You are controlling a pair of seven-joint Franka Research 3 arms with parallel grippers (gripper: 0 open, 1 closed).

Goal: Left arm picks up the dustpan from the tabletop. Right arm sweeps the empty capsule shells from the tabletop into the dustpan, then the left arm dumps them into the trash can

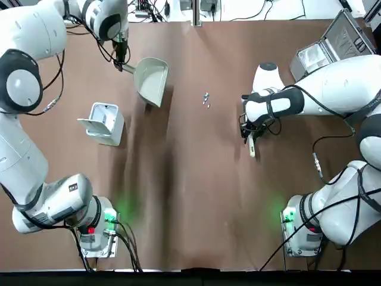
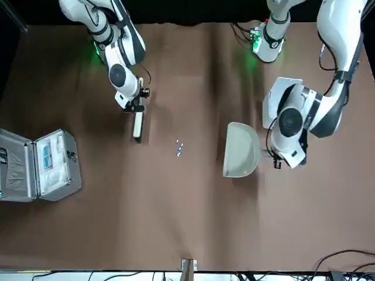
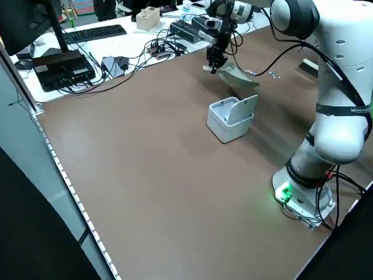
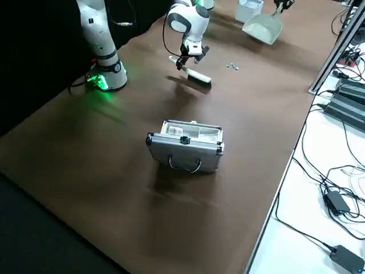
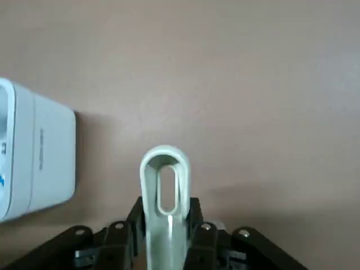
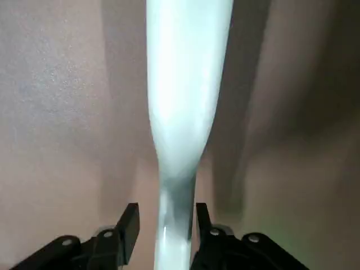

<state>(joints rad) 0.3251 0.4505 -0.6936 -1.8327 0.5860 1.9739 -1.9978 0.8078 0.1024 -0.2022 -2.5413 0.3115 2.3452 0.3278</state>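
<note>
The white trash can [image 1: 108, 124] stands upright on the brown counter [image 1: 196, 196], on the robot's left, with its flip lid [image 1: 95, 127] open toward the robot's left. Farther from the robot than the can, and a little to its right, the left gripper [image 5: 166, 211] is clamped on the short handle [image 5: 164, 239] of the dustpan [image 1: 151, 80]. The dustpan's scoop extends to the right of that gripper, near the can and apart from it, its shadow falling beside it.

The capsule shells [image 1: 206, 100] lie in a small loose cluster on the counter, right of the can and slightly farther out, outside the dustpan. The right gripper [image 1: 247, 134] is well to the can's right, roughly level with it, at the handle of a white brush [image 4: 194, 73] with dark bristles [image 4: 199, 83]. It is not yet clamped on that handle. The brush is apart from the shells. Farthest right of the can, and farther out, a silver case [image 1: 321, 56] sits with its lid open.
</note>
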